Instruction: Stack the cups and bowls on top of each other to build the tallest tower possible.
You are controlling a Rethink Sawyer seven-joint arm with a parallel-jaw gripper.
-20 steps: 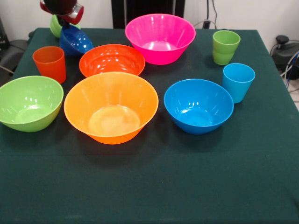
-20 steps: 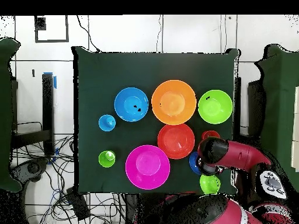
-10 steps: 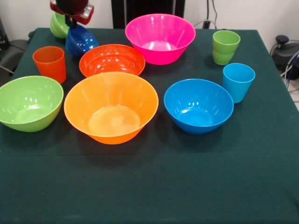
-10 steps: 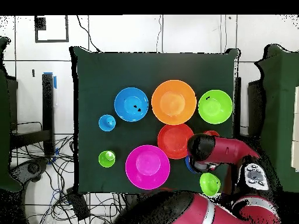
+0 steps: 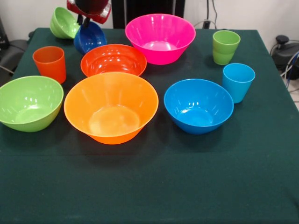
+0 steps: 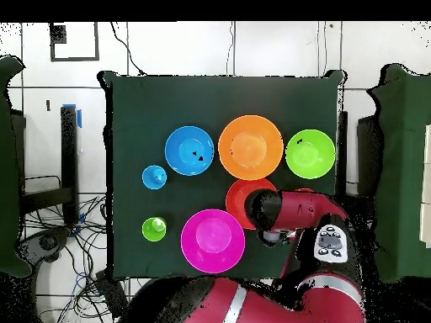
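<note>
My gripper is shut on the rim of the small dark blue bowl and holds it tilted above the table's far left, just behind the red-orange bowl. The small green bowl lies tilted at the far left corner. The orange cup, lime green bowl, large orange bowl, blue bowl, pink bowl, green cup and light blue cup each stand alone. In the overhead view the arm hides the gripper and both small bowls.
The table is covered with a dark green cloth. Cables and dark equipment lie beyond the right edge. The robot's pedestal stands behind the pink bowl.
The gripper has carried the small dark blue bowl rightward and a little up in the front view, towards the pink bowl. The small green bowl now shows more.
</note>
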